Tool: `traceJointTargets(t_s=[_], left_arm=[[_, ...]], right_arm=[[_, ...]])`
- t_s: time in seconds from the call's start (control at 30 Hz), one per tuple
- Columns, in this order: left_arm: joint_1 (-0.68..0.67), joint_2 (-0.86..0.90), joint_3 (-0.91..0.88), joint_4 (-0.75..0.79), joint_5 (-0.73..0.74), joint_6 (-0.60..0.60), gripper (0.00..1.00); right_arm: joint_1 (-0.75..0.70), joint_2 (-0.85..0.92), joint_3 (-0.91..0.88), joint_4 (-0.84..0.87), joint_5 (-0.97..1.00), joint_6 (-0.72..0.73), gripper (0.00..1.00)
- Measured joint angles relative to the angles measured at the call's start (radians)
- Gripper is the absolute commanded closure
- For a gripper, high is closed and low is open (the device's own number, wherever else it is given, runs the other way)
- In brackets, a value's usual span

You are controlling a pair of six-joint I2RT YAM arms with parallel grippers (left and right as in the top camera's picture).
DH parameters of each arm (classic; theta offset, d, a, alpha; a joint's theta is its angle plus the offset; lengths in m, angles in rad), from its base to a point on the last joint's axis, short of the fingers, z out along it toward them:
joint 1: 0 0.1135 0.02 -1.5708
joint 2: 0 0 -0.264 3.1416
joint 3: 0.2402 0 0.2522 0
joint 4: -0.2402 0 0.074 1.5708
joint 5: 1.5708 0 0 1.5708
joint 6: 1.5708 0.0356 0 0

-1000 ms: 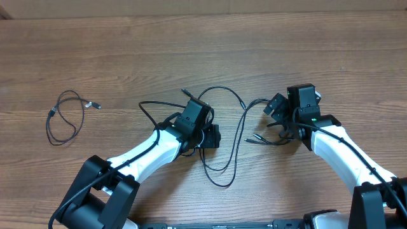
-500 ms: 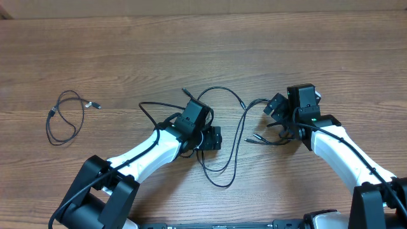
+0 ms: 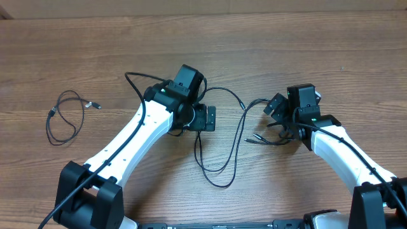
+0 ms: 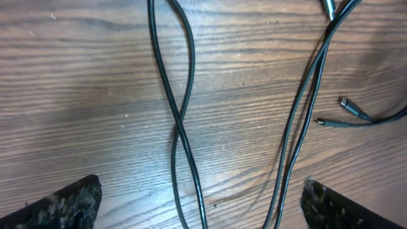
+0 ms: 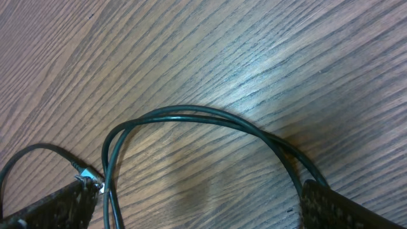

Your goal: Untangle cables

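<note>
A tangle of thin black cables [image 3: 230, 137] lies mid-table, with a loop [image 3: 219, 172] toward the near edge. My left gripper [image 3: 205, 118] hovers over its left side, open and empty. In the left wrist view [image 4: 200, 194] two crossing strands [image 4: 178, 127] and a paired strand [image 4: 299, 121] run between the fingers, with plug tips [image 4: 343, 102] to the right. My right gripper [image 3: 278, 114] is open at the tangle's right end. In the right wrist view [image 5: 200, 200] a cable arch [image 5: 191, 114] lies ahead, with a silvery plug [image 5: 86, 173] by the left finger.
A separate coiled black cable [image 3: 63, 117] with a silvery tip lies at the far left of the wooden table [image 3: 203, 44]. Short plug ends [image 3: 257, 138] lie near the right gripper. The arm bases stand at the near edge.
My left arm has swung toward the far side, carrying its gripper up and slightly back over the tangle. The cables and the right arm have not moved.
</note>
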Motion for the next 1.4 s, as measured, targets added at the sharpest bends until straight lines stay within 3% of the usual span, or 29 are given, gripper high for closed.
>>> traceJointTargets(t_s=[0.33, 0.57, 0.77, 0.87, 0.93, 1.03, 1.1, 1.13, 1.4], left_arm=[[-0.01, 0.0, 0.011, -0.032, 0.011, 0.01, 0.04], [-0.067, 0.0, 0.011, 0.003, 0.027, 0.01, 0.01], [-0.11, 0.0, 0.011, 0.042, 0.029, 0.01, 0.05], [-0.12, 0.0, 0.011, 0.058, 0.027, 0.01, 0.19], [-0.121, 0.0, 0.011, 0.064, 0.026, 0.014, 0.37], [-0.121, 0.0, 0.011, 0.069, 0.025, 0.013, 0.74], [-0.121, 0.0, 0.011, 0.069, 0.025, 0.013, 0.91], [-0.121, 0.0, 0.011, 0.069, 0.024, 0.012, 0.96], [-0.135, 0.01, 0.011, 0.08, 0.026, 0.016, 0.93]], right_arm=[[0.0, 0.0, 0.0, 0.0, 0.0, 0.0, 0.0], [0.0, 0.0, 0.0, 0.0, 0.0, 0.0, 0.0], [0.0, 0.0, 0.0, 0.0, 0.0, 0.0, 0.0], [0.0, 0.0, 0.0, 0.0, 0.0, 0.0, 0.0], [0.0, 0.0, 0.0, 0.0, 0.0, 0.0, 0.0], [0.0, 0.0, 0.0, 0.0, 0.0, 0.0, 0.0], [0.0, 0.0, 0.0, 0.0, 0.0, 0.0, 0.0], [0.0, 0.0, 0.0, 0.0, 0.0, 0.0, 0.0], [0.0, 0.0, 0.0, 0.001, 0.0, 0.0, 0.0]])
